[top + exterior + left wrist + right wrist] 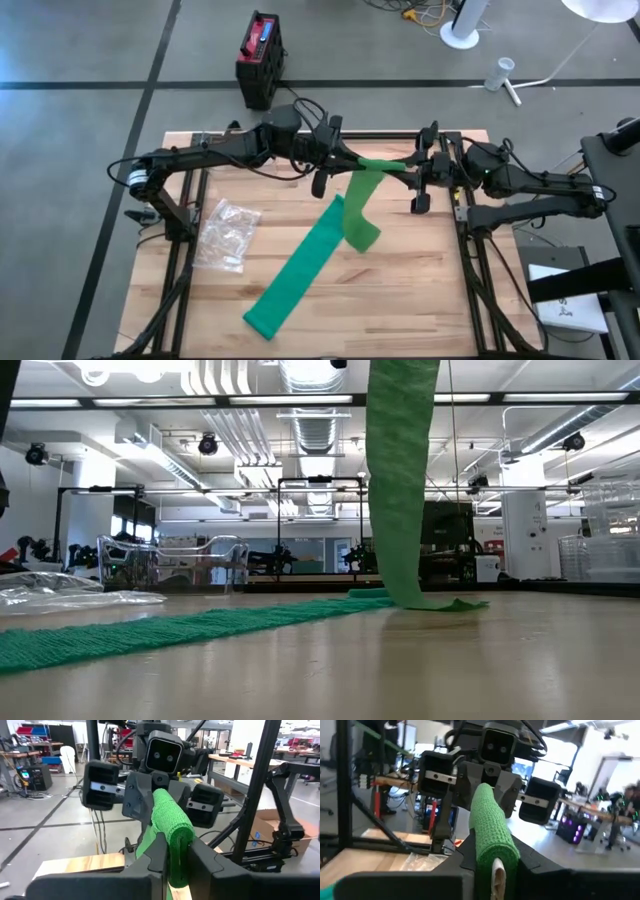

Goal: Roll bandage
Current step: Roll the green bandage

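A green bandage is partly wound into a roll [381, 163] that is held level above the table between my two grippers. Its loose strip [400, 490] hangs down from the roll, bends on the wood [430, 603] and ends a short way toward the near right. My left gripper [352, 160] comes from the left and is shut on one end of the roll. My right gripper [407, 166] comes from the right and is shut on the other end. Both wrist views show the roll [172, 827] [490, 827] reaching across to the opposite gripper. My left gripper pinches the roll's left end [175, 862] between its two fingers [152, 857]. The fingers come level from the table's left and lie along the roll. The roll is level and clear of the table. My right gripper pinches the roll's right end [492, 852], where a pale core [498, 876] shows, between its two fingers [527, 860]. The fingers come level from the table's right, along the roll. The loose strip hangs slack below.
A crumpled clear plastic bag [228, 235] lies on the table's left part. Dark frame rails [470, 270] run along both side edges. A black and red box [260, 60] stands on the floor beyond the far edge. Bare wood [400, 300] lies at the near right.
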